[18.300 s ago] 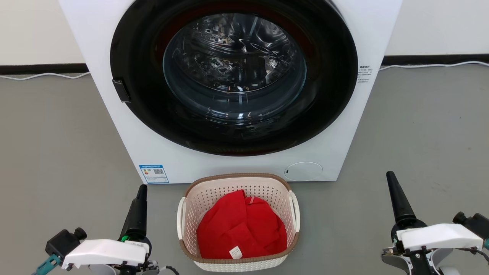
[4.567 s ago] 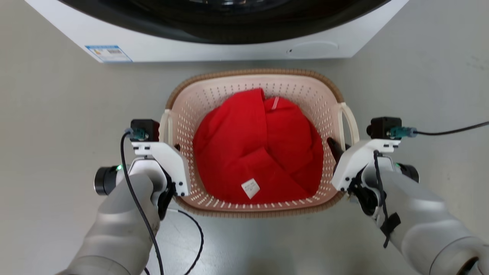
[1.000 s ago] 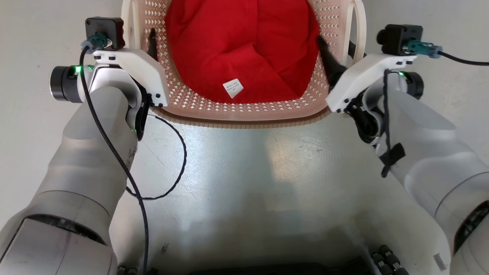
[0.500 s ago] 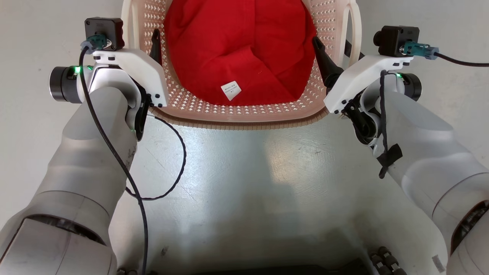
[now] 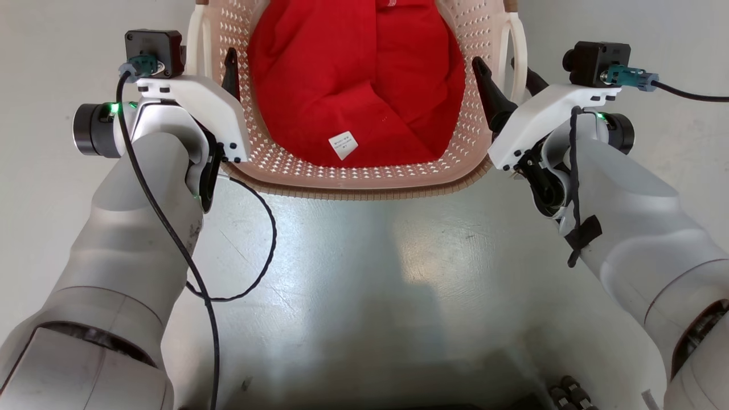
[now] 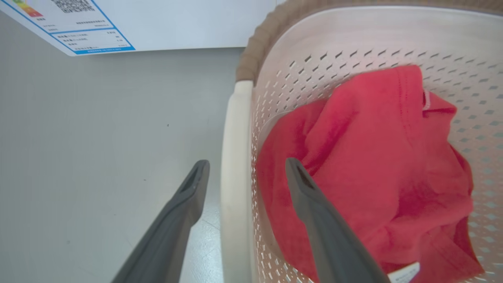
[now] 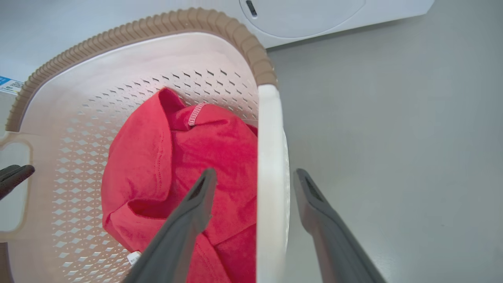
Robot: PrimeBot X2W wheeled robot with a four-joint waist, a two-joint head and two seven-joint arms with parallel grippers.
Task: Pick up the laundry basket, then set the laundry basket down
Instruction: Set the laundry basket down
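Our left jaws are spread wide and hold nothing. Their two fingers (image 6: pixel 184 208) stand either side of the basket's left handle (image 6: pixel 235 157), one outside over the floor (image 6: pixel 98 157) and one inside against the red garment (image 6: pixel 373 157). We see a gap on both sides of the loop. Our right jaws are just as wide and just as empty, and they straddle the right handle (image 7: pixel 271 165) the same way.

The basket (image 5: pixel 364 185) sits on the floor between our two arms, just before the washer (image 7: pixel 314 15).

We judge it light: thin perforated plastic with one soft garment inside. The walls look likely to flex if squeezed. The brown rim and the white loops look stiffer, so the loops are where we would take hold. We would close on the middle of each loop, both sides together. The plastic looks smooth and may slip between our fingers, so a firm pinch suits it. An uneven hold could tip the basket. The garment is loose and may shift, though the walls stand higher than it does.
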